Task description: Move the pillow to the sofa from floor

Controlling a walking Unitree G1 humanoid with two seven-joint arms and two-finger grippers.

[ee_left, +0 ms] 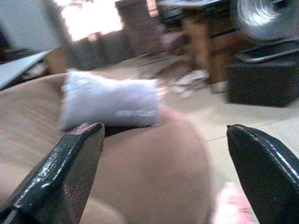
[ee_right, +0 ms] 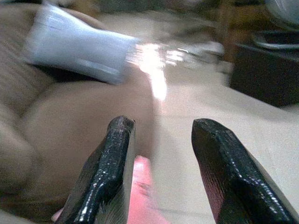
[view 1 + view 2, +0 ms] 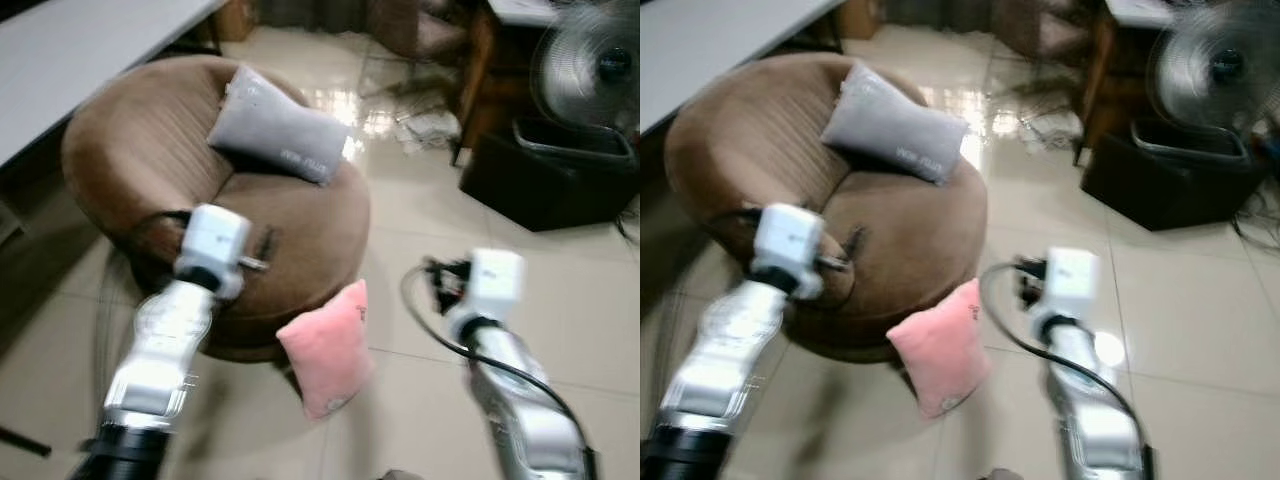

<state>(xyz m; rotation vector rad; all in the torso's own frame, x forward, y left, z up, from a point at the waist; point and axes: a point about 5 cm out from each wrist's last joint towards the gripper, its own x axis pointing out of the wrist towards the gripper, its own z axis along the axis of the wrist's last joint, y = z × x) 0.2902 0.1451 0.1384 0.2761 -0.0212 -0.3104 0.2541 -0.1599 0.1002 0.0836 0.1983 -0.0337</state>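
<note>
Presently: pink pillow [image 3: 328,350] on the tiled floor [image 3: 560,300], leaning against the round brown sofa [image 3: 290,240]. Grey pillow [image 3: 278,127] on the sofa's seat. Fan [image 3: 590,65] and black bin [image 3: 550,170] stand close together. Left pincer [image 1: 163,154] released wide; right pincer [image 2: 161,158] released, to the right of the pink pillow. Edges blurred.

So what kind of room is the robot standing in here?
Most likely a home living room: a round brown fabric sofa with a grey pillow stands on glossy tiled floor, and a pedestal fan stands nearby.
</note>
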